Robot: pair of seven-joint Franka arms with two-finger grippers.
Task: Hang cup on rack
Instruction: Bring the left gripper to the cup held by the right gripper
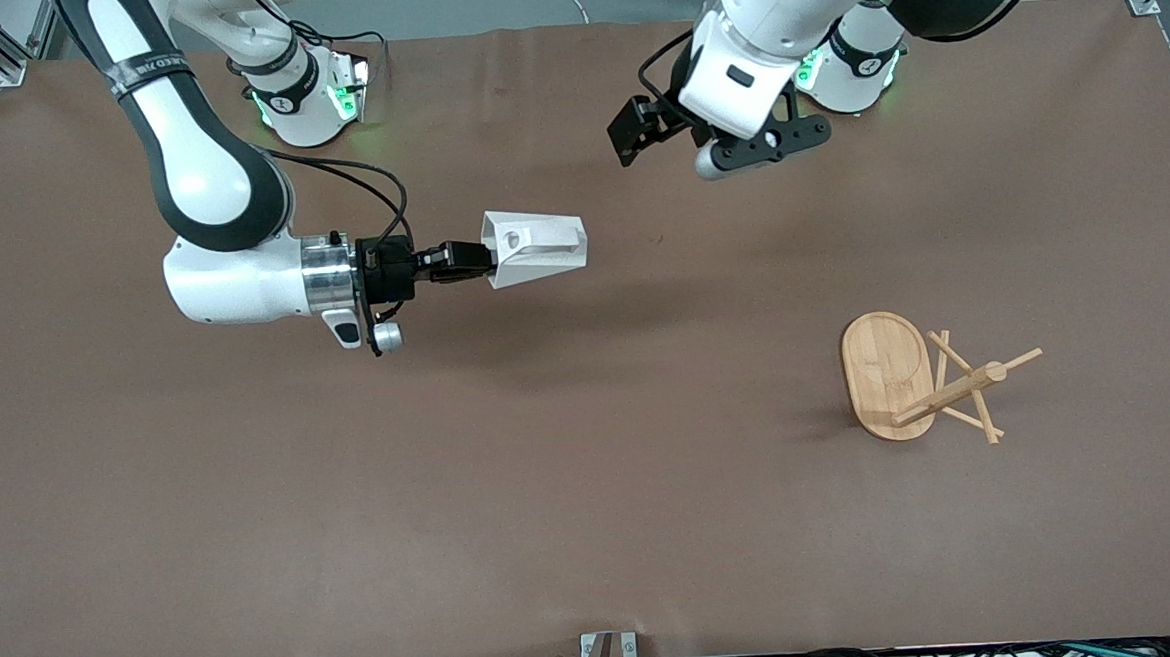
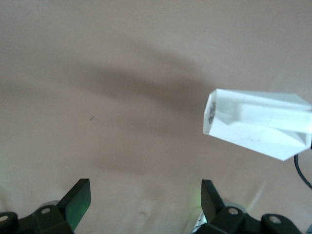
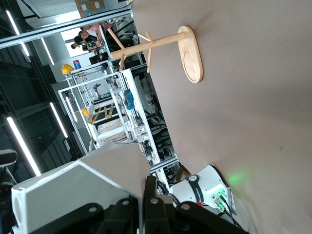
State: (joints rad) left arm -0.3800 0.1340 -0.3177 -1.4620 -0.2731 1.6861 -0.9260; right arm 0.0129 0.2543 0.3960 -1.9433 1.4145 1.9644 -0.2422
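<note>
We see wide bare table (image 1: 553, 490) across the lower half of the frame. The right gripper (image 1: 461, 261) holds the cup (image 1: 535, 247) aloft at centre-left, and bare table runs between it and the rack (image 1: 923, 381) at lower right. The left gripper (image 1: 647, 130), fingers spread, hangs at upper centre, above that stretch of the frame.
</note>
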